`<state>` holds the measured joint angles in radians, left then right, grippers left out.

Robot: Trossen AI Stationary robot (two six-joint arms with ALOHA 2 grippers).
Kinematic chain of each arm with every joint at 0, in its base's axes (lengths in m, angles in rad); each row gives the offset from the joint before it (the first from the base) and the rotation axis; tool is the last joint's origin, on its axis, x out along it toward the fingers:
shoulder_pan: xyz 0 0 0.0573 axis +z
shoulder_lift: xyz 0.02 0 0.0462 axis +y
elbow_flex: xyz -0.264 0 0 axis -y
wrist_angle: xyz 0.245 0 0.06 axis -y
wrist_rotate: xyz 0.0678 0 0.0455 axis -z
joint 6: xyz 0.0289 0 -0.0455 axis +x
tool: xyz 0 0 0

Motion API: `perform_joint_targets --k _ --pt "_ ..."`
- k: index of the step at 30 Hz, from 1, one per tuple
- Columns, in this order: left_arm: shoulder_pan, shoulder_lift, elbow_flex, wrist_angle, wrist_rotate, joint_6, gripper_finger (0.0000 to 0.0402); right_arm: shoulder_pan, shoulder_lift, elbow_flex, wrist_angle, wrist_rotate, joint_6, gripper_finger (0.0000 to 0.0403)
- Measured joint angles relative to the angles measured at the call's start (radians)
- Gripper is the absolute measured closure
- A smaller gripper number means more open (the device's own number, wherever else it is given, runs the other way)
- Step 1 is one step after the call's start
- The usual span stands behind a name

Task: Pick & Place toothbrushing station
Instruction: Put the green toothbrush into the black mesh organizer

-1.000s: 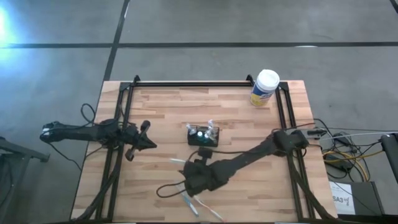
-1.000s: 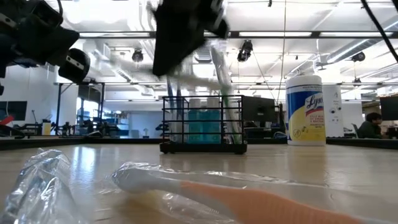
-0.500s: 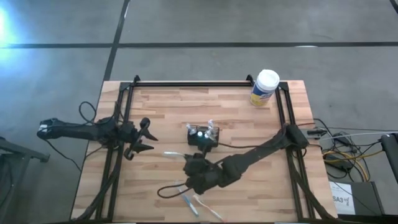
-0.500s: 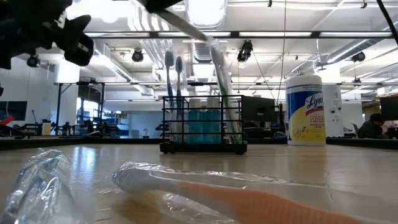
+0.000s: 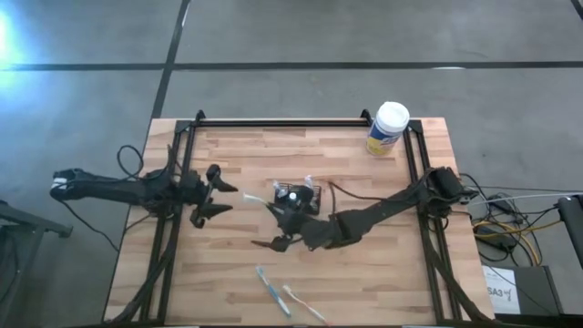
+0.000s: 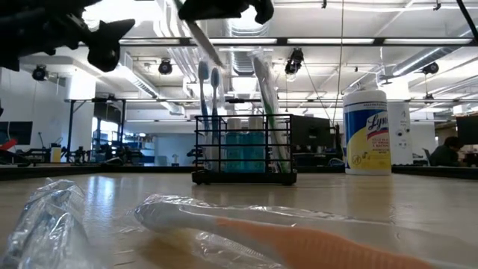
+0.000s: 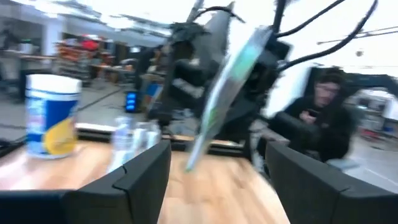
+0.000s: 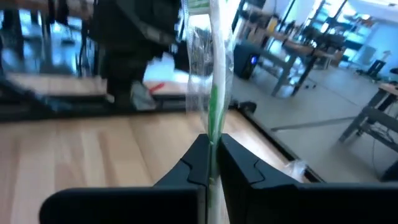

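Well above the table [image 5: 228, 155], the right gripper [image 5: 281, 221] is pinching a wrapped toothbrush [image 8: 214, 93] just beside the basket [image 5: 298, 199], near the table's middle. The left gripper [image 5: 219, 191], fingers spread, is waiting left of the basket. Judged step: a handover; next, the left likely needs to close on the brush's free end.
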<state>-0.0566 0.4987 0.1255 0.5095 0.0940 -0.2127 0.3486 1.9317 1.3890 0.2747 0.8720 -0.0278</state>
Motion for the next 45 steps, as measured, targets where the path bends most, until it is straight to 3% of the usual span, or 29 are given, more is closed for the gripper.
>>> perform_joint_targets --k 5,10,18,26,45 --pt "0.0 0.077 0.043 0.0 -0.109 0.012 0.0135 -0.008 0.007 -0.007 0.041 0.136 -0.013 0.039" --pt "0.0 0.177 0.11 0.003 -0.166 0.006 0.0135 -0.013 0.009 -0.002 0.038 0.2 -0.025 0.039" --pt "0.0 0.345 0.247 -0.002 -0.162 0.078 0.0135 -0.017 0.01 -0.002 0.03 0.208 -0.034 0.039" --pt "0.0 0.434 0.367 -0.004 -0.182 0.122 0.0135 -0.015 0.01 -0.002 0.028 0.293 -0.054 0.039" --pt "0.0 0.565 0.453 0.049 -0.315 0.108 0.0136 -0.015 0.011 -0.002 0.03 0.333 -0.054 0.039"
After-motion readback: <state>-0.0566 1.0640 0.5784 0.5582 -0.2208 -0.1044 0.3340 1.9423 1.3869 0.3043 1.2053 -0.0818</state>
